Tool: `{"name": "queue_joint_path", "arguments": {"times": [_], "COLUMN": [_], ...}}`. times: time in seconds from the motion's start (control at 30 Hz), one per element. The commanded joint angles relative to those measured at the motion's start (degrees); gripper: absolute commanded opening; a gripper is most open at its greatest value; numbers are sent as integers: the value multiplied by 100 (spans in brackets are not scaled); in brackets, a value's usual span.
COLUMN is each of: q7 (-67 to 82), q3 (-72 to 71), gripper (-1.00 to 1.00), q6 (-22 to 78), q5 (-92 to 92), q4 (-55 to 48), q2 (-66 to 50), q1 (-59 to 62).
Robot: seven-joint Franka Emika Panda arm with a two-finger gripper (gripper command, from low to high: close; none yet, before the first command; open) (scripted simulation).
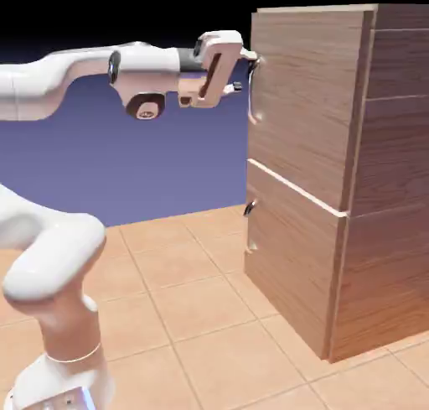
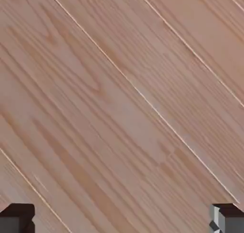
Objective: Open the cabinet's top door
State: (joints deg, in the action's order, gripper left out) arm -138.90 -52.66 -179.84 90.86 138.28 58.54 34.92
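Doors shut, end effector at the top handle but nothing gripped

Progress so far is approach only. The tall boxy cabinet of brown horizontal wood grain with pale edges (image 1: 335,173) stands on the right of the tan tiled floor (image 1: 184,308), its front turned toward the arm. The top door, the front wood-grain panel above the pale seam (image 1: 306,106), sits flush with the cabinet body; no gap shows along its edges, so I judge it fully closed. The lower front panel of the same wood (image 1: 289,266) is closed too. What is left is nearly the whole job: close on the handle, then swing or pull the panel out.

The white robot arm (image 1: 59,81) rises from the lower left, bends, and reaches level to the right across the blue-violet backdrop. Its end effector (image 1: 241,75) points at the door's left edge, close beside the small curved metal handle (image 1: 254,94), near that handle's upper end. Whether a finger already touches the metal cannot be told from the exterior view.

In the hand view the two dark grey fingertips (image 2: 16,217) sit far apart at the bottom corners, so the fingers stand wide apart and empty. Between them only slanting wood grain shows, which means the hand is rolled against the panel's boards; the handle itself is not in that view.
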Motion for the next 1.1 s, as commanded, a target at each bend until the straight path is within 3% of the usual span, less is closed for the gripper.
{"name": "queue_joint_path", "arguments": {"times": [0.0,0.33,0.57,0.6,1.07], "q7": [-250,-2710,-2710,-2710,-2710], "q3": [-136,-1480,-1734,-1734,-280], "gripper": [0,0,0,-100,-100], "q6": [-15,-164,465,465,3705], "q5": [235,2553,2936,2936,3360], "q4": [-59,-638,-1221,-1221,1094], "q2": [67,727,1012,1012,3291], "q1": [92,1001,2145,2145,1113]}}
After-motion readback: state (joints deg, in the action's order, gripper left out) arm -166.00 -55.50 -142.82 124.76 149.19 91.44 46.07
